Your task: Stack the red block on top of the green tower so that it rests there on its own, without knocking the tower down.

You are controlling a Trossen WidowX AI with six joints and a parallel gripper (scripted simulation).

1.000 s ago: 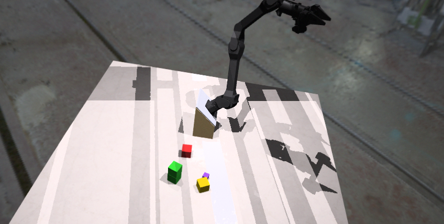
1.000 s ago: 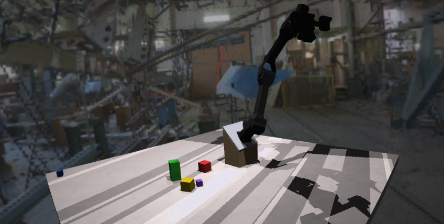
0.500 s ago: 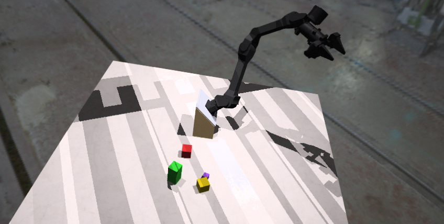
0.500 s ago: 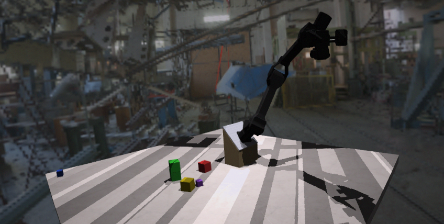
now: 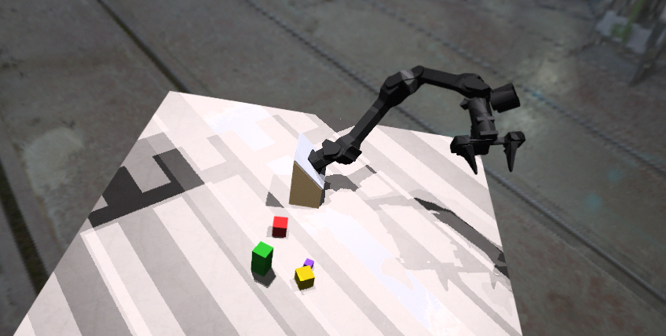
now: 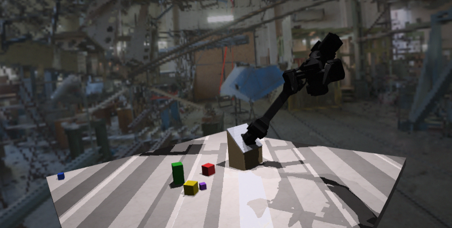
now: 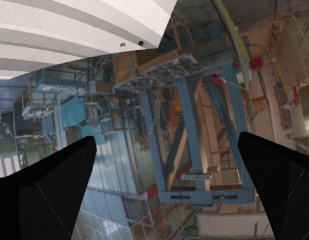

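Striped table (image 5: pixel 154 257) sits far below my wide-open, empty gripper (image 5: pixel 490 157), and if I drop fast for the red block (image 5: pixel 279 226), I might bump the green tower (image 5: pixel 261 258).

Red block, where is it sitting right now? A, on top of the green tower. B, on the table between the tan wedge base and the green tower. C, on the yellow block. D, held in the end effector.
B: the red block rests on the table, apart from the green tower and nearer the tan wedge base, while the open end effector hangs empty over the table's far edge.
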